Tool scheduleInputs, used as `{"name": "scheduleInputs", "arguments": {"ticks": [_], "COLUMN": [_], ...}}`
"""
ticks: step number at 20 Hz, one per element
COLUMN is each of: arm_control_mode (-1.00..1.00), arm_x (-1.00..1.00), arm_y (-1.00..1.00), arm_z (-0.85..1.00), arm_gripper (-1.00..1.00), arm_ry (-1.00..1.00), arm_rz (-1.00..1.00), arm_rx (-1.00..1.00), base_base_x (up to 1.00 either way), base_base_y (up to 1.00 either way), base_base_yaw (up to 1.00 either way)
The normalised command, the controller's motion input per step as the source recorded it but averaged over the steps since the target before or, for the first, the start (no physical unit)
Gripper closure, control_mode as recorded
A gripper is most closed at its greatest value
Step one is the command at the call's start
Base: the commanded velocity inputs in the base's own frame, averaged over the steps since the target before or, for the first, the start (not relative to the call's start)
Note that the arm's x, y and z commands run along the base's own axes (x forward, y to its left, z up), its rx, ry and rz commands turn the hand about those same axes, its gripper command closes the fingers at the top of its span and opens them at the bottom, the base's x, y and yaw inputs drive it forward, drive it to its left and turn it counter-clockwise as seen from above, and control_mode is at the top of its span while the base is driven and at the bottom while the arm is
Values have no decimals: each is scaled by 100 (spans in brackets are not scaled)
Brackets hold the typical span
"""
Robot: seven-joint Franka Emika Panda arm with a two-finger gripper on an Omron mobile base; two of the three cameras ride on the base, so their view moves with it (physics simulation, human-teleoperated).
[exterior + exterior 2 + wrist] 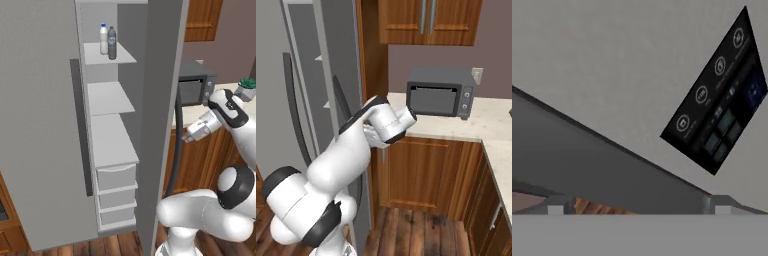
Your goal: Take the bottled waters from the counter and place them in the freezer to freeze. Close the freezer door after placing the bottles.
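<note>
**Both bottles parked on the top freezer shelf, door hanging open**

The two bottled waters are seen standing upright, touching or nearly so, on the top shelf of the freezer [107, 100]: the whitish-clear bottle [103, 40] on the left, the smoky grey bottle [112, 43] just beside it, only the left one with a small blue cap. The shelves are flat, pale grey-white slabs, with three stacked drawers below them. The freezer door [160, 125] is swung open, a smooth matte grey panel seen edge-on from the left base view, its long dark curved handle [176, 145] partly hidden behind the panel's edge.

In the hand view the door face fills most of the frame, plain grey, with the black dispenser panel [719, 97] tilted across it; its round icons are too blurry to read. The gripper [638, 207] is spread wide with nothing between its fingertips [556, 206], close to the door.

A boxy dark grey microwave [440, 92] sits on the speckled beige counter [481, 125], above glossy wooden cabinets. A potted plant [246, 87] is cut off at the frame edge.
</note>
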Motion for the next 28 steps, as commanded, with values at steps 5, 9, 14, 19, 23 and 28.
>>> {"name": "scheduleInputs", "arguments": {"ticks": [5,9,14,19,23,28], "arm_control_mode": [-100,-100,-100,-100,-100,-100], "arm_x": [40,3,-27,-5,0,10], "arm_y": [12,24,56,78,73,66], "arm_z": [0,0,0,0,0,0], "arm_gripper": [-100,-100,-100,-100,-100,-100], "arm_ry": [-5,-14,-20,-11,0,-3], "arm_rz": [3,1,-1,-1,0,-1], "arm_rx": [0,0,-2,-6,-4,-5], "base_base_x": [0,0,0,0,0,0], "base_base_y": [0,0,0,0,0,0], "base_base_yaw": [0,0,0,0,0,0]}}
